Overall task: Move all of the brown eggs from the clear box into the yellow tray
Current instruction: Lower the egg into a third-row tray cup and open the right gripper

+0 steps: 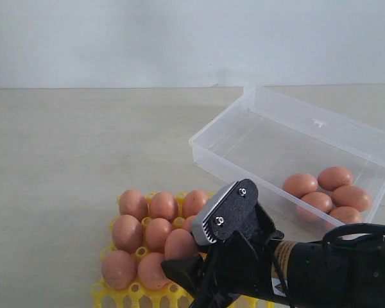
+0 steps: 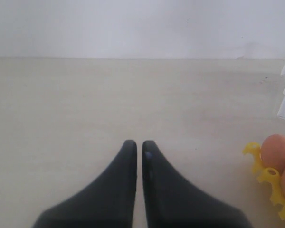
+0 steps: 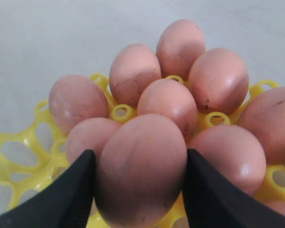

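Brown eggs sit in the yellow tray, five in the clear box. Right fingers grip one egg at the tray; left fingers are closed.

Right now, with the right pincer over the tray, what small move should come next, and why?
Probably ease the right pincer down until the brown egg it grips settles into the yellow tray. The egg sits clamped between both fingers beside the seated eggs; whether it already rests in the tray cannot be told.
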You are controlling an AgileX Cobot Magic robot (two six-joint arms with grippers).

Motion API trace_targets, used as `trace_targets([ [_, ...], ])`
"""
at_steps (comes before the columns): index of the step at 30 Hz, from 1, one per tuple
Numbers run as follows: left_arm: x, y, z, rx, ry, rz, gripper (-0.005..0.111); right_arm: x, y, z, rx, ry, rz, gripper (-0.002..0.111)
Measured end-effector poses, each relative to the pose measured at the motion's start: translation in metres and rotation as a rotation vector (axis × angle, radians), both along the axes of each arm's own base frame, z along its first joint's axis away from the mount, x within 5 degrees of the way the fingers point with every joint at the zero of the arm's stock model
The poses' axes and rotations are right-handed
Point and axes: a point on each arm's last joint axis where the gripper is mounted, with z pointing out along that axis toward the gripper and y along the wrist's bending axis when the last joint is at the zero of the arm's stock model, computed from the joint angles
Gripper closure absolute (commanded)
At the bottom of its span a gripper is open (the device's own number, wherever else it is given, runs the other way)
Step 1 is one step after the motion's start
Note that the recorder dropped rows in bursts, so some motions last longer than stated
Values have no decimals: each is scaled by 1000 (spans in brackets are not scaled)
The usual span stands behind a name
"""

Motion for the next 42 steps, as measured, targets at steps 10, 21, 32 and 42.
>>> trace_targets([
  [10, 0, 0, 0, 0, 0, 0, 103, 0, -1, -1, -14, 11, -4, 109],
  [21, 0, 0, 0, 0, 0, 0, 103, -1, -4, -7, -71, 54, -20, 106],
  [32, 0, 0, 0, 0, 0, 0, 103, -1, -6, -7, -77, 60, -38, 57],
  [42, 0, 0, 0, 0, 0, 0, 103, 0, -7, -7, -88, 56, -44, 54],
])
